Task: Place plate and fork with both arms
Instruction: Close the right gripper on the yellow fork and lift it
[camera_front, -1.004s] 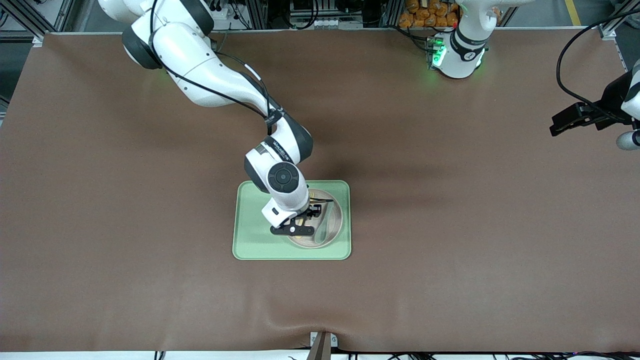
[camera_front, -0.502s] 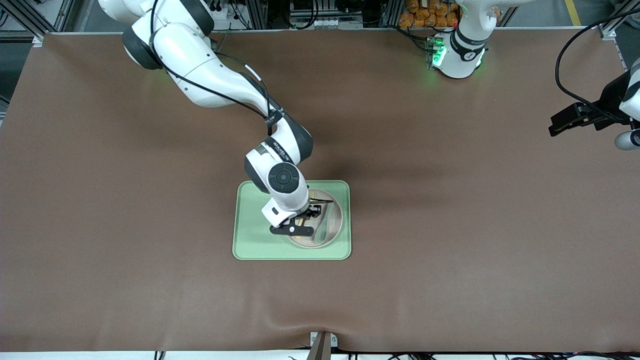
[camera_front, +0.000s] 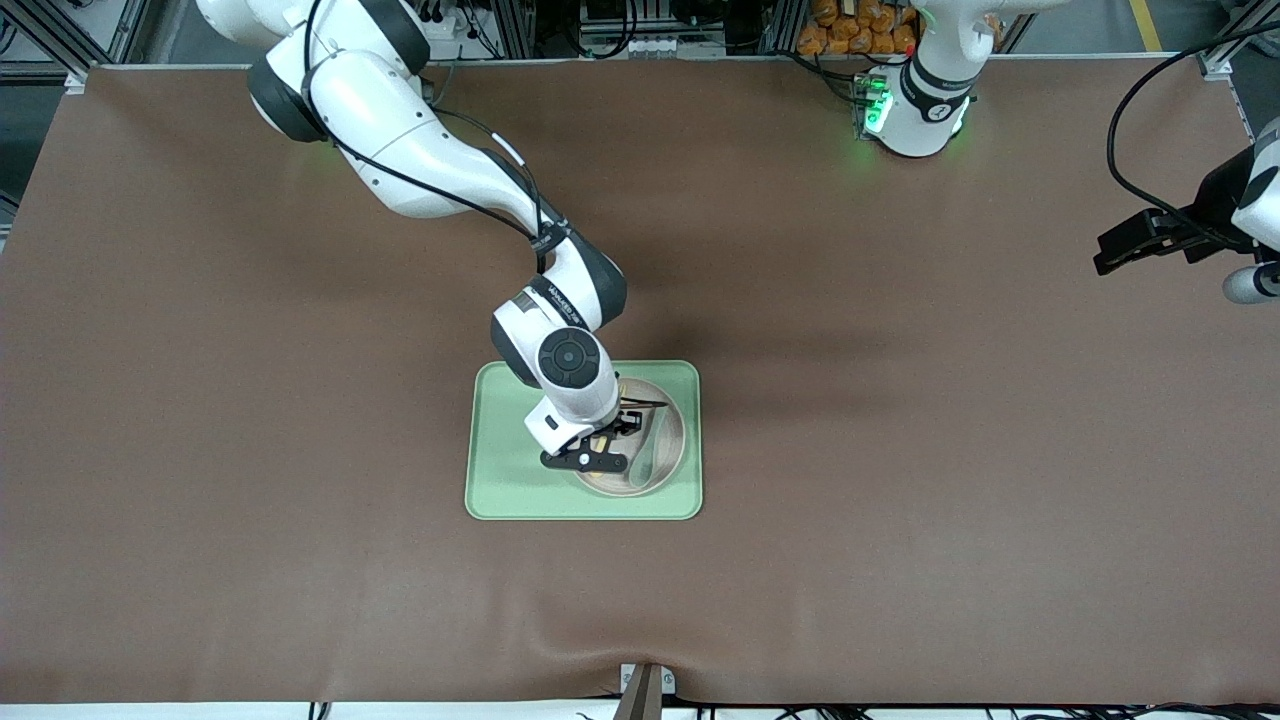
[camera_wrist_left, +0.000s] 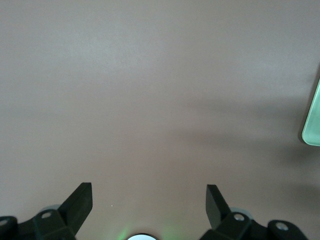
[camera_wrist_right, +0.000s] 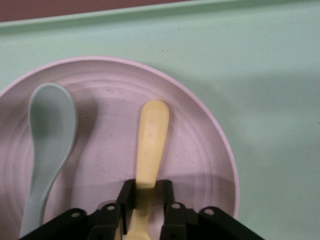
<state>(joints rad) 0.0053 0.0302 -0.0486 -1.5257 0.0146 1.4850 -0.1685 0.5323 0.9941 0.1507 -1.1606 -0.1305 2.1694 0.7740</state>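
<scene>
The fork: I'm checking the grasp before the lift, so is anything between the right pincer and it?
Nothing visible stands in the way. The right pincer is still closing on the fork, which lies on the plate beside the spoon. The spoon is apart from the fork. The left pincer waits open over bare table.

The fork (camera_wrist_right: 150, 150) and spoon (camera_wrist_right: 47, 145) lie side by side in the plate (camera_wrist_right: 200, 150) on the tray (camera_front: 510, 450).
</scene>
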